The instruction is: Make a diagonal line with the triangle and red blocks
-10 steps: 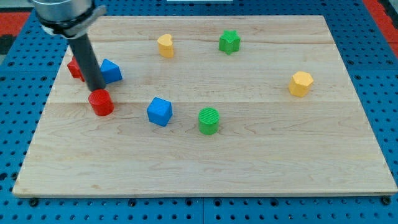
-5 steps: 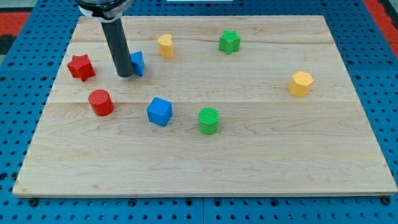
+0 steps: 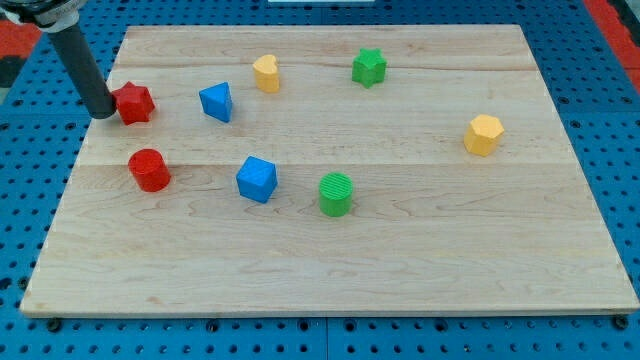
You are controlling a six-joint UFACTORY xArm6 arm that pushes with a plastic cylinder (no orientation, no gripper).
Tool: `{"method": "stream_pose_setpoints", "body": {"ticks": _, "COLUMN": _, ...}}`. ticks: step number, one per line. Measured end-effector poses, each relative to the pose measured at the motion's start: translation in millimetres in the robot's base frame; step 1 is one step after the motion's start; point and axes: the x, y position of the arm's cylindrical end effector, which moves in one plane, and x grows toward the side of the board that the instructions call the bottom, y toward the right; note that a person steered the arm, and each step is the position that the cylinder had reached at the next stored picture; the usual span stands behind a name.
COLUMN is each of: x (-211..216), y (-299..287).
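Note:
My tip [image 3: 102,113] rests on the board at the view's upper left, touching the left side of the red star block [image 3: 134,103]. The red cylinder [image 3: 149,170] stands below the star, toward the view's bottom. The blue triangle block [image 3: 217,102] lies to the right of the red star, apart from it. The rod rises from the tip toward the view's top left.
A blue cube [image 3: 257,179] and a green cylinder [image 3: 336,194] sit mid-board. A yellow heart block [image 3: 266,73] and a green star [image 3: 369,67] lie near the top edge. A yellow hexagon [image 3: 483,134] is at the right. The wooden board [image 3: 420,260] lies on a blue pegboard.
My tip went from between the red blocks to beside the blue triangle, then to the left of the red star. The blue triangle shifted right; the red cylinder moved slightly left.

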Motion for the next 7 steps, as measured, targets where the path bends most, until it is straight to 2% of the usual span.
{"method": "stream_pose_setpoints", "body": {"ticks": 2, "x": -32, "y": 3}}
{"method": "stream_pose_setpoints", "body": {"ticks": 3, "x": -5, "y": 52}}
{"method": "stream_pose_setpoints", "body": {"ticks": 4, "x": 17, "y": 66}}
{"method": "stream_pose_setpoints", "body": {"ticks": 5, "x": 20, "y": 62}}
{"method": "stream_pose_setpoints", "body": {"ticks": 6, "x": -17, "y": 54}}
{"method": "stream_pose_setpoints", "body": {"ticks": 7, "x": -17, "y": 88}}
